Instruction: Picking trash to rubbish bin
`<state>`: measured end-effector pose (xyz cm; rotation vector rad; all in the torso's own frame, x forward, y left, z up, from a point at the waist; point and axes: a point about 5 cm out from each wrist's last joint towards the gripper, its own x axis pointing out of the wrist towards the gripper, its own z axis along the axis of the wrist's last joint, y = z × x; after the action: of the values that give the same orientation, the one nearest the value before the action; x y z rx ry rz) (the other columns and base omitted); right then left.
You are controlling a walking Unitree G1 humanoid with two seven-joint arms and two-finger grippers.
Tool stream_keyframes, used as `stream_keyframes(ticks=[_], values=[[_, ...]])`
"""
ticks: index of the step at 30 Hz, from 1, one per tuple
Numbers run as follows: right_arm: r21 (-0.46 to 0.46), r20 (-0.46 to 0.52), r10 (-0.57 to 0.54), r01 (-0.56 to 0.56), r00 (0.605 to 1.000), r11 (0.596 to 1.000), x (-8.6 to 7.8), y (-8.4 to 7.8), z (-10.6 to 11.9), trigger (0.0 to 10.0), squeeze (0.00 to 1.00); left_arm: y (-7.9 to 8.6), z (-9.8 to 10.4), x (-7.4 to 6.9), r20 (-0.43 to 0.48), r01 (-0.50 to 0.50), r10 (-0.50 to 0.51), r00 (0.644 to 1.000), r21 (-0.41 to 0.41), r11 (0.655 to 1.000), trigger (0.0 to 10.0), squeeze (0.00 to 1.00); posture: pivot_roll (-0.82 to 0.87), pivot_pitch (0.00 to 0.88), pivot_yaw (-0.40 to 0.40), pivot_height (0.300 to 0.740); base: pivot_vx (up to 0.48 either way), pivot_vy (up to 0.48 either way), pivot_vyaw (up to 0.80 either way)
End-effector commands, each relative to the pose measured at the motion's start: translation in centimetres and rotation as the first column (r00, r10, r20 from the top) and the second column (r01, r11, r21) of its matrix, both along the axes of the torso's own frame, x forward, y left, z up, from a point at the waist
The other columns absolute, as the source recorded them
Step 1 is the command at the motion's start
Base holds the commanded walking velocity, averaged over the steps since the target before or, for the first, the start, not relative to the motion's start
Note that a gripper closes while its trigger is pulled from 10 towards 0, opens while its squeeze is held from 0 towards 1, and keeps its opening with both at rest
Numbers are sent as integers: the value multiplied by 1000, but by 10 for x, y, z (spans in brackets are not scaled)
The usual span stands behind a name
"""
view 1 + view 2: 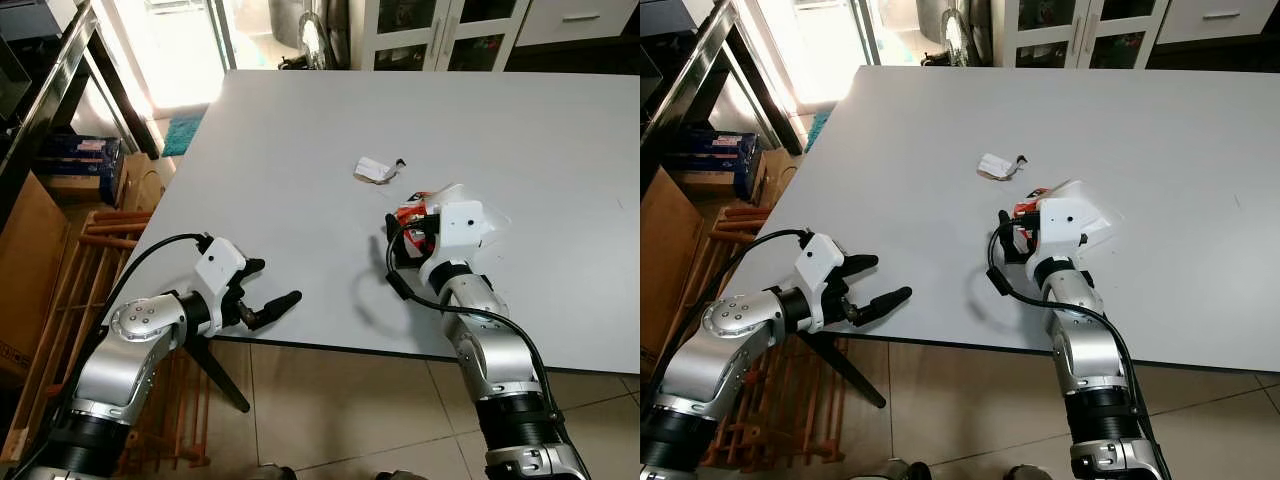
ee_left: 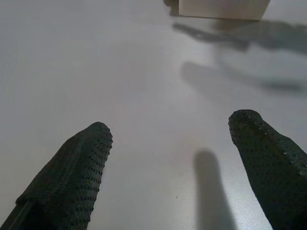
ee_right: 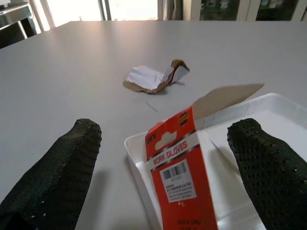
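Note:
A red "work gloves" card (image 3: 180,172) lies in a white plastic tray (image 3: 268,120) near the front of the grey table (image 1: 300,130). My right gripper (image 1: 412,238) is open just before it, one finger on each side of the card's near end in the right wrist view. Farther back on the table lies a torn white and brown paper scrap (image 1: 376,170). At the table's front left edge my left gripper (image 1: 272,282) hovers open over bare tabletop, holding nothing.
Left of the table stand a wooden rack (image 1: 100,240), a cardboard box (image 1: 25,260) and a blue box (image 1: 85,155). A black tripod leg (image 1: 220,375) slants under the table's front edge. Glass-door cabinets (image 1: 440,30) line the back wall.

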<state>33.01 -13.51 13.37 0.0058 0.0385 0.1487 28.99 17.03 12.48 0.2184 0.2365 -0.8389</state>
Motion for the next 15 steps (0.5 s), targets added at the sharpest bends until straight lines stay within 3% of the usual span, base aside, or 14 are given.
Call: stream_keyframes(ticks=[1,2,15], values=[[24,-17,15,-14,1000,1000,2,1,-1,10000,188,4,-1,-3,-9,-6,6,1000,24,1000,10000,0,78,139,66,740,0,0,0],[25,-20,18,-17,1000,1000,2,1,-2,10000,0,4,-1,-4,-10,-6,7,1000,25,1000,10000,0,82,142,65,740,0,0,0],[51,-77,68,-65,995,997,2,7,-16,10000,0,7,-3,-9,-19,-22,22,1000,27,999,10000,0,102,145,57,740,0,0,0]])
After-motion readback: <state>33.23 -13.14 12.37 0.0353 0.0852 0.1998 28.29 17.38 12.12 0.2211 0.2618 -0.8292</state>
